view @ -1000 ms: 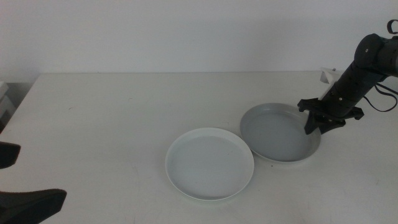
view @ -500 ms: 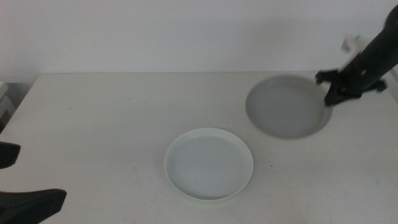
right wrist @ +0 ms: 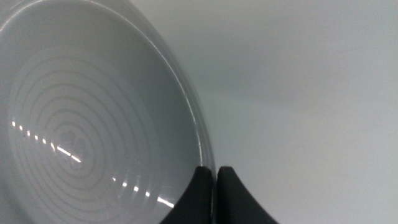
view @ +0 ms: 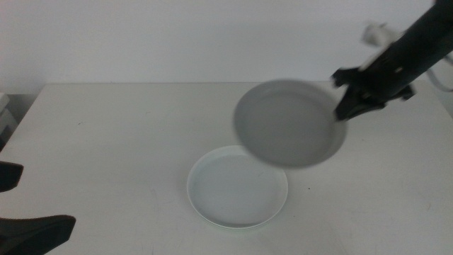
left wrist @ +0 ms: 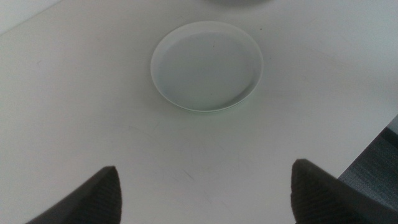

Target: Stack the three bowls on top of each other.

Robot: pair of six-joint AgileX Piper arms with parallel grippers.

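Observation:
My right gripper [view: 345,99] is shut on the rim of the grey bowl [view: 290,124] and holds it tilted in the air, above the far right edge of the cream white bowl [view: 237,185]. In the right wrist view the jaws [right wrist: 215,177] pinch the grey bowl's rim [right wrist: 93,124]. The white bowl rests on the table near the middle front. A faint pale mint green rim [view: 237,226] shows under its near edge, so it seems to sit in the green bowl. The left wrist view shows the white bowl [left wrist: 206,65] too. My left gripper [view: 21,205] waits open at the bottom left.
The white table [view: 106,142] runs to a pale wall at the back. Its front right edge shows in the left wrist view [left wrist: 373,146]. A small white part is mounted on the right arm.
The right gripper has lifted the grey bowl off the table at the right and carried it up and leftward, until it overlaps the white bowl. The left arm has not moved.

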